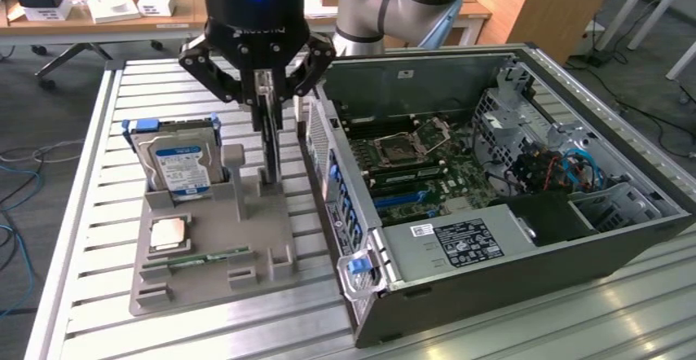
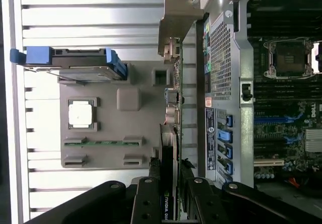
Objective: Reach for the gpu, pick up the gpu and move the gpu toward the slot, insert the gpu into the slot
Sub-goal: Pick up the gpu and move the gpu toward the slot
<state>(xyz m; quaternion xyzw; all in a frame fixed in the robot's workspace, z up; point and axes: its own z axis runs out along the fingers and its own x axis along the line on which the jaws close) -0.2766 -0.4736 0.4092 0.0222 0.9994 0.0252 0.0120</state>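
Office desks [image 1: 109,10] stood behind a slatted metal table [image 1: 98,213]. On the exterior view's left sat a grey tray [image 1: 261,238], with a hard drive [image 1: 179,160] at its ten o'clock, and a chip [image 1: 172,234] and a memory stick [image 1: 207,256] nearer. At the tray's three o'clock edge my claw [image 1: 266,107] was clenched on the gpu [image 1: 269,156], held upright and edge-on. I could not tell whether it was clear of the tray. At three o'clock of me the open computer case [image 1: 490,295] lay close by, with the blue slot [image 1: 405,199] inside. I judged the pale bracket could catch the case's wall just beside it and twist the card in my pinch.
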